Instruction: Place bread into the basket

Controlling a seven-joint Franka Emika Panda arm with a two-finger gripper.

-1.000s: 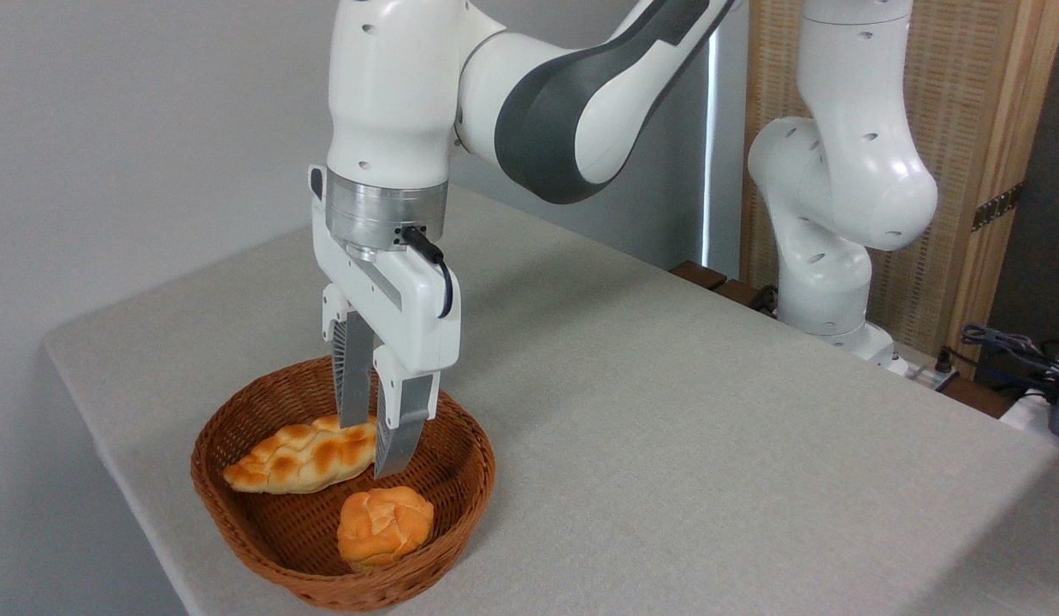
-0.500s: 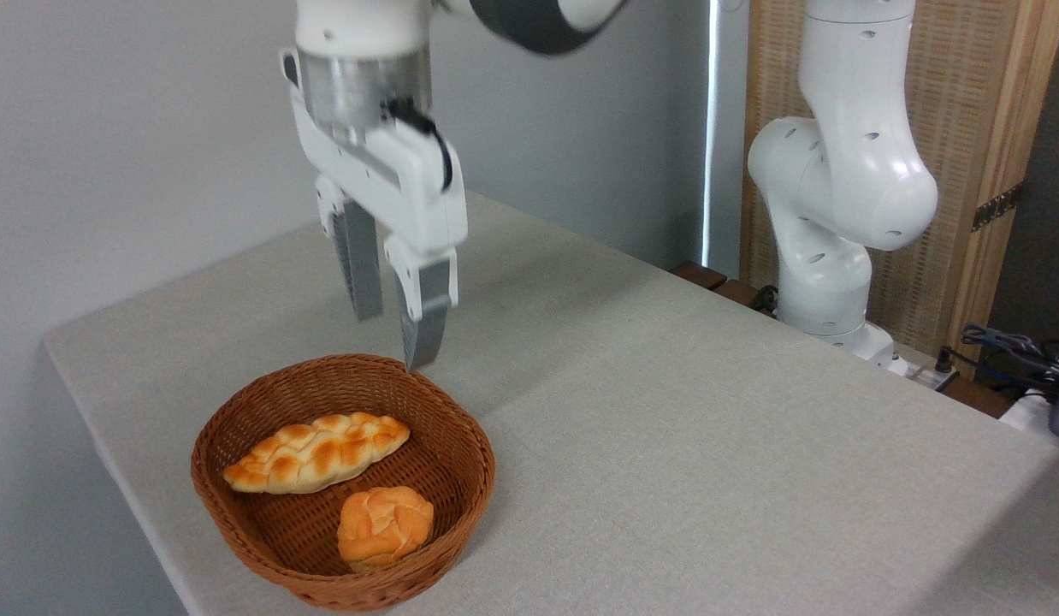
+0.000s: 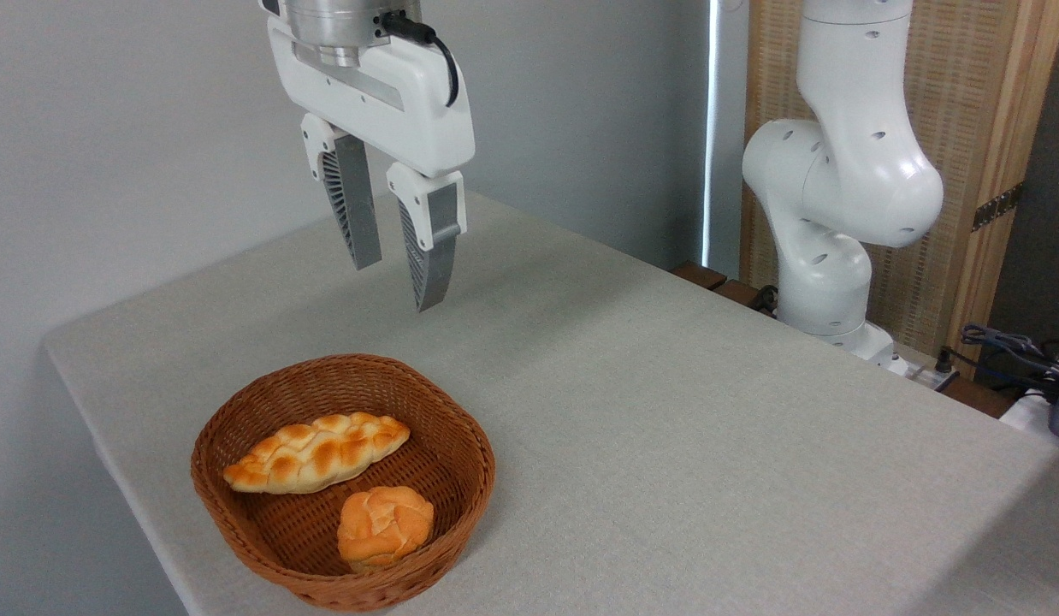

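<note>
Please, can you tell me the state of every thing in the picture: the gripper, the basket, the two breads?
gripper: open, empty, hanging above the table behind the basket.
basket: upright on the table, holding both breads.
bun: lying inside the basket, at its near side, untouched.
braided loaf: lying inside the basket, behind the bun, untouched.

A grey cloth-covered worktop point(image 3: 666, 411) stands against a plain pale wall point(image 3: 136, 128), with a woven reed screen point(image 3: 983, 128) in a wooden frame at right.
</note>
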